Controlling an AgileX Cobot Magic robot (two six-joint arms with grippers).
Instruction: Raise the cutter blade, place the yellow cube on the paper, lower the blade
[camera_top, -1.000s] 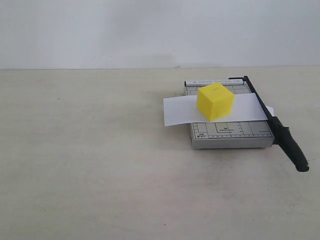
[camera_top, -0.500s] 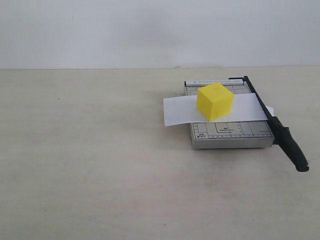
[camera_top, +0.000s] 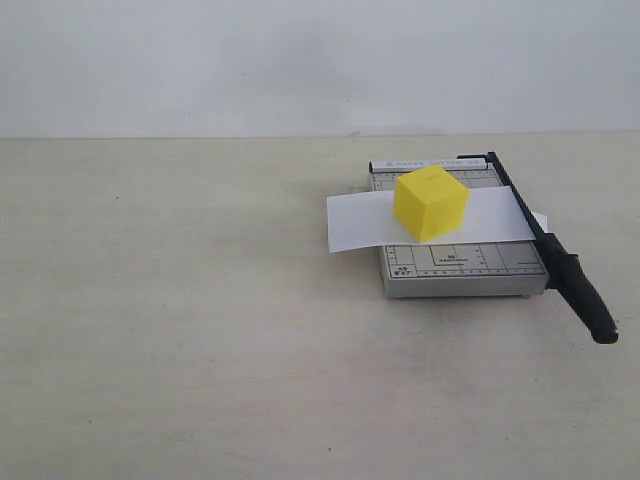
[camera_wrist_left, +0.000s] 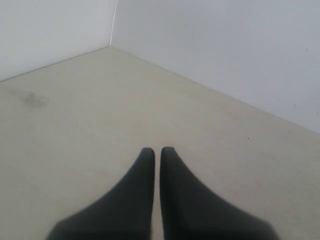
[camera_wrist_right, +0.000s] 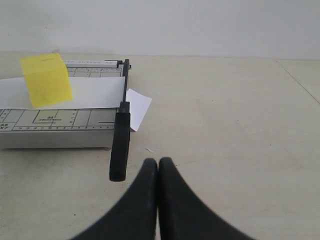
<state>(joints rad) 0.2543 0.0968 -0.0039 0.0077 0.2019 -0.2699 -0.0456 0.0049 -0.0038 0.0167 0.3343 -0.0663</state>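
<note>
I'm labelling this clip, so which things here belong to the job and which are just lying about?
Job: blade, cube, paper.
Just there: grey board under them, table, left gripper and right gripper, both shut, holding nothing.

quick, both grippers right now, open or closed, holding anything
Left gripper: closed, holding nothing.
Right gripper: closed, holding nothing, not touching the cutter blade.
</note>
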